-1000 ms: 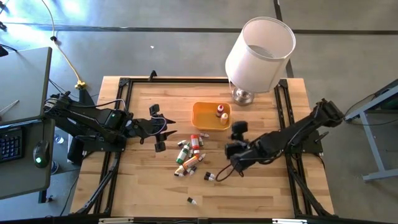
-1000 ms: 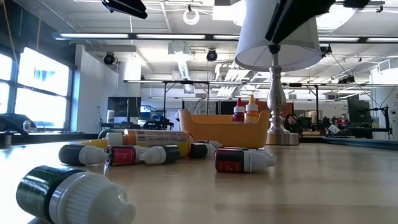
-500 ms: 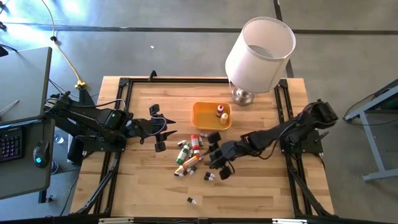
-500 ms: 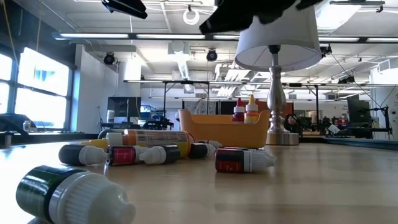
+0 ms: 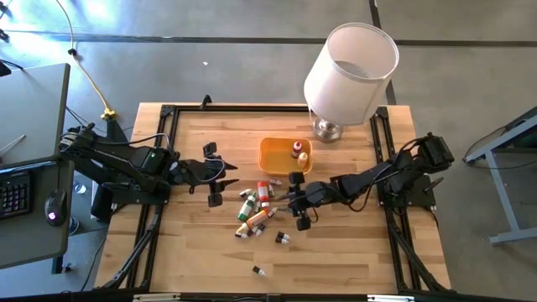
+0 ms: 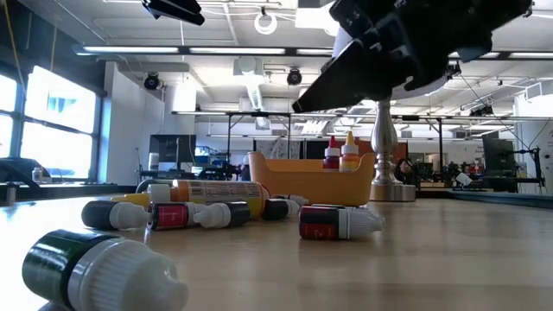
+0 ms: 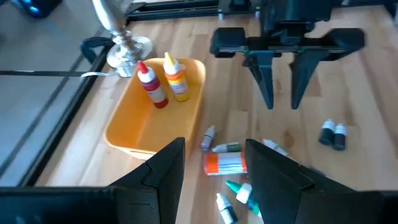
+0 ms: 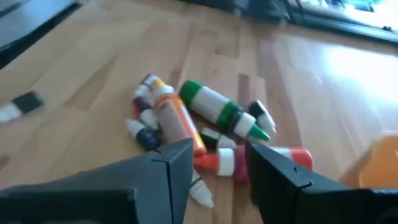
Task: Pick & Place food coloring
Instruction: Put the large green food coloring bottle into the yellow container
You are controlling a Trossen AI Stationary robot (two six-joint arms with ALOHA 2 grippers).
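Observation:
The food coloring bottles (image 5: 256, 205) lie on their sides in a loose pile at mid-table; the right wrist view shows a green one (image 8: 221, 112), an orange one (image 8: 177, 121) and a red one (image 8: 261, 158). A dark pair (image 5: 283, 238) and a single bottle (image 5: 260, 270) lie nearer the near edge. Two bottles, red (image 7: 152, 87) and yellow (image 7: 176, 78), stand upright in the orange tray (image 5: 273, 159). My right gripper (image 5: 289, 201) hovers open just right of the pile, above the table. My left gripper (image 5: 228, 174) waits open left of the pile.
A table lamp (image 5: 348, 67) with a white shade stands behind the tray near the far edge. Black rails (image 5: 159, 210) run along the table's left and right sides. Bare wood lies toward the near edge and the right of the pile.
My right gripper has moved toward the table's left, from the right of the dark pair of bottles to close beside the pile, staying open and above the table. No bottle has moved.

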